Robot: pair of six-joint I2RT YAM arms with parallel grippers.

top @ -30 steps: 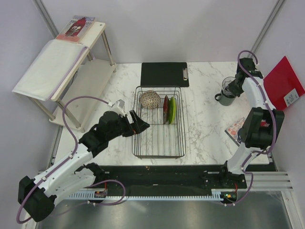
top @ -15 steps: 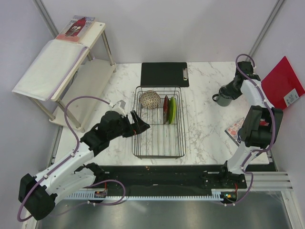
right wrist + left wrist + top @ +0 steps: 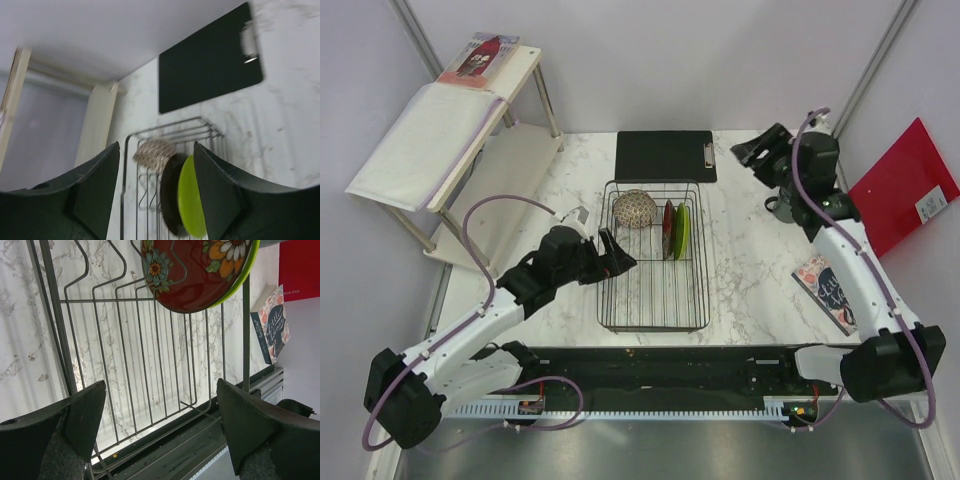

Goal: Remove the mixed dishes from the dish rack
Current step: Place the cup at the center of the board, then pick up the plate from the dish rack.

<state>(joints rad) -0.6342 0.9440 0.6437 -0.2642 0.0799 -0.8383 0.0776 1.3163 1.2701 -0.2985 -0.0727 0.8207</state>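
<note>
Rack [image 3: 655,300] mid-table, 3 dishes at its far end: bowl [image 3: 634,208] in far-L corner, red plate [image 3: 667,230] and green plate [image 3: 682,230] on edge just R of it, faces touching. Mug [image 3: 777,207] out on the table [image 3: 750,260] at R, mostly hidden behind R arm. L gripper [image 3: 613,253] at rack's L rim, jaws spread wide, empty, pointed across the wires twd the plates. R gripper [image 3: 757,152] raised betw clipboard [image 3: 665,155] and mug, jaws apart, nothing in them. Risks, my read: plates lean together, so pulling one could tip or drag the other. A finger could snag a divider wire and shift the whole rack. Bowl is round w/ little to pinch, may slip. R forearm sits close over the mug, so a swing could knock it. Writing: booklet [image 3: 272,322] cover in script, looks like "Little…", rest unclear. Red folder [image 3: 295,265] has small white print ending "STYLE"; its white label is too small to read.
</note>
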